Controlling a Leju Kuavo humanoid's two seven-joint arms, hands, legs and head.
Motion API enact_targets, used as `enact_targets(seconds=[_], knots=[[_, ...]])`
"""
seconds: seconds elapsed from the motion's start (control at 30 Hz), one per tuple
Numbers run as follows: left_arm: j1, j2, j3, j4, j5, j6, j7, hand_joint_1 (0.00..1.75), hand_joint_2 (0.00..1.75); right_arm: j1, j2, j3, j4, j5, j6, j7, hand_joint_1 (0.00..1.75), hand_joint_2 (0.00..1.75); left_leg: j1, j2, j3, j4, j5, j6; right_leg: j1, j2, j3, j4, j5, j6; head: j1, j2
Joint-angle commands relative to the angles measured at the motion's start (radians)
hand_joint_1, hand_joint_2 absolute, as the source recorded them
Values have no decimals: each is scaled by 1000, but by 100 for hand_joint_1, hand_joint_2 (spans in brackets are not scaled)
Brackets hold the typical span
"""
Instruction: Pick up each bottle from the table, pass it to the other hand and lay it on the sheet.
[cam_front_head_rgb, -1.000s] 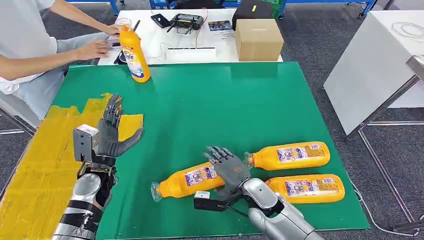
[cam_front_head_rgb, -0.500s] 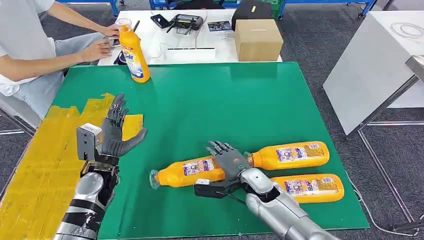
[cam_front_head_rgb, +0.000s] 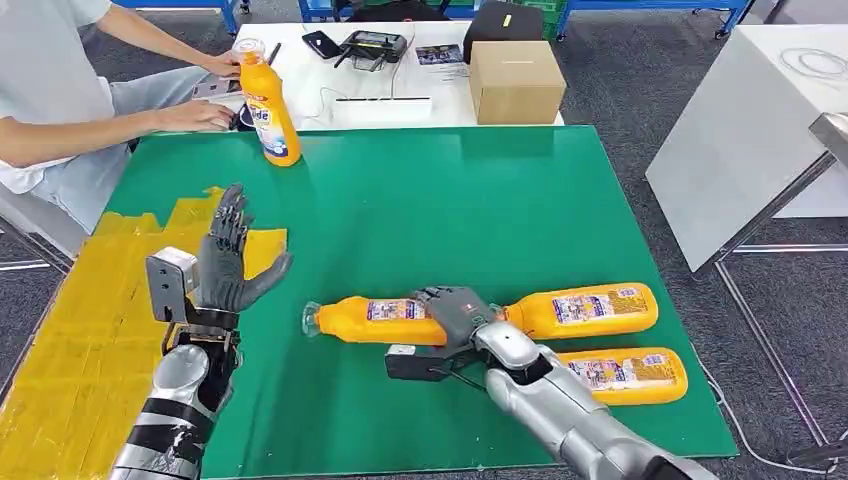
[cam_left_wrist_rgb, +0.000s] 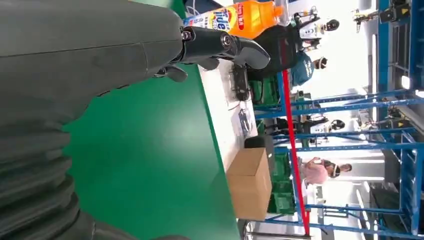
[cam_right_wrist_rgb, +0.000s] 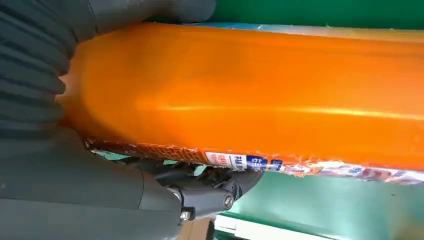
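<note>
Right hand (cam_front_head_rgb: 458, 312) is wrapped over the base end of a lying orange bottle (cam_front_head_rgb: 375, 320) in the head view, fingers curled over the top of it, so it's got hold of that one. Bottle lies flat on the green mat (cam_front_head_rgb: 420, 200), cap pointing toward the robot's left. Two more orange bottles lie close by: one (cam_front_head_rgb: 585, 308) just past the right hand, the other (cam_front_head_rgb: 620, 375) nearer the robot beside the right forearm. A fourth bottle (cam_front_head_rgb: 268, 110) stands upright at the far left corner of the mat. Left hand (cam_front_head_rgb: 228, 262) is raised over the mat's left edge, fingers spread, nothing in it, next to the yellow sheet (cam_front_head_rgb: 80, 340). A person's hand (cam_front_head_rgb: 205, 116) rests on the white table (cam_front_head_rgb: 400, 95) behind, near the standing bottle.

Left wrist view: dark fingers (cam_left_wrist_rgb: 220, 45) stick out apart with nothing between them, green mat beyond, the standing bottle (cam_left_wrist_rgb: 240, 15) and the box (cam_left_wrist_rgb: 250, 182) further off.

Right wrist view: the orange bottle (cam_right_wrist_rgb: 260, 95) sits tight against the grey palm, dark fingers (cam_right_wrist_rgb: 210, 187) curled round its labelled side.
</note>
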Motion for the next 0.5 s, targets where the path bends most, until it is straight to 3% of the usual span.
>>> enact_targets(seconds=[0.03,0.33,0.43,0.5], knots=[[-39,-3,-15,41,11,1,0,0,175,-19,-13,68,114,5,28,-2,154,175,1,-3,1,-1,0,-1,1,-3,2,-1,0,-1,0,0],[-39,-3,-18,40,15,0,-3,0,175,-28,-15,81,133,1,40,-10,166,175,2,-4,1,-1,0,0,2,-3,3,-2,0,-1,0,0],[-34,0,-17,30,17,1,-4,0,175,-17,-7,53,114,-20,-19,-2,175,175,2,-5,1,-1,1,-1,3,-4,4,-3,0,-2,0,0],[-13,3,-11,-1,17,3,-2,0,175,20,12,-21,53,-39,-138,17,175,175,2,-4,1,-1,0,-1,2,-3,3,-3,0,-1,0,0]])
